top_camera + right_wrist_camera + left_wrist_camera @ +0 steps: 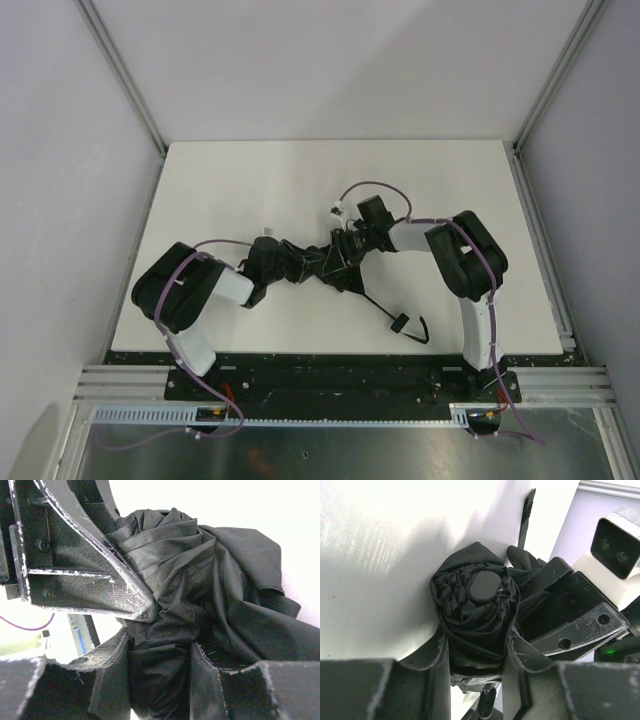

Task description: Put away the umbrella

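Both arms are in on the umbrella [315,262] at mid-bench, and it is a tight huddle. The white bench [250,180] carries the umbrella as a crumpled black bundle lying roughly left to right, a little nearer the arm bases than the far edge. The left claw [278,265] is on it and the right claw [345,252] grips it close alongside.

From the bundle a thin dark stem [375,305] trails out towards the near right of the bench and ends at a small black end piece [401,322] with a loop [422,332] next to it, both lying flat on the surface.

On the left wrist view, the left claw [476,645] is narrowed onto the umbrella [475,615]. Its fingers [437,655] touch the rolled fabric on both sides, and the fabric fills the gap. A round cap [486,586] faces the camera in the middle of the folds. The right claw [570,620] crowds in close from the right.

On the right wrist view, the right claw [160,650] is pinched on bunched umbrella [215,590] fabric. Cloth is packed between its fingers [112,670], with pleats spilling up and to the right. The left claw [75,570] sits hard against the same fabric at upper left.

A purple cable [375,185] arcs above the right wrist.
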Controlling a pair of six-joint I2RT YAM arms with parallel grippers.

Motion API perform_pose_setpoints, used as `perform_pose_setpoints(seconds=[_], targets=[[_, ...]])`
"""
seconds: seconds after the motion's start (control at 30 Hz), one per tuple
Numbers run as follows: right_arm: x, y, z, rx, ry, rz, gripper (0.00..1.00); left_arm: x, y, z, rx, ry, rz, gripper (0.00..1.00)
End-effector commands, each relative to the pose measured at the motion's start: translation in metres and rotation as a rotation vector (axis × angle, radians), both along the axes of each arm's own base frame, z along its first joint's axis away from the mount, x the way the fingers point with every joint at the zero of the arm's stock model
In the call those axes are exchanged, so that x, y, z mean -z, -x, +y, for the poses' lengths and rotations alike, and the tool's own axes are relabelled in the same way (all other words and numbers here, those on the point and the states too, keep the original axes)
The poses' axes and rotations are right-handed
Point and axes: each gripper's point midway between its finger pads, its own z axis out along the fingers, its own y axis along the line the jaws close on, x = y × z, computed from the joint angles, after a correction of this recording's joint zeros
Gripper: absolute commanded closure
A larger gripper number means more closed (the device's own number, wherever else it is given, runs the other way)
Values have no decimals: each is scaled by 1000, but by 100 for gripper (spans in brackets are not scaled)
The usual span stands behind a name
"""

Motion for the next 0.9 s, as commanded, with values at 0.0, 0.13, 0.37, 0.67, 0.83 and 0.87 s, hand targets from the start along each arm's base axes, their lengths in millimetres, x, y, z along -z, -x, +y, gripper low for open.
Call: perform_pose_setpoints(seconds=[0.0,0.13,0.37,0.67,0.83,0.87], targets=[[32,20,-18,44,230,77,82,73,29,37,-16,-269,136,83],[9,10,-18,70,289,-44,61,74,34,38,3,-279,131,91],[-26,0,-21,93,422,-340,39,73,41,39,27,-284,132,100],[-30,-3,-19,156,787,-813,30,68,46,36,29,-252,168,100],[-4,4,-17,149,893,-872,33,62,45,35,23,-256,176,100],[3,3,-20,149,915,-871,35,61,44,35,24,-256,176,100]])
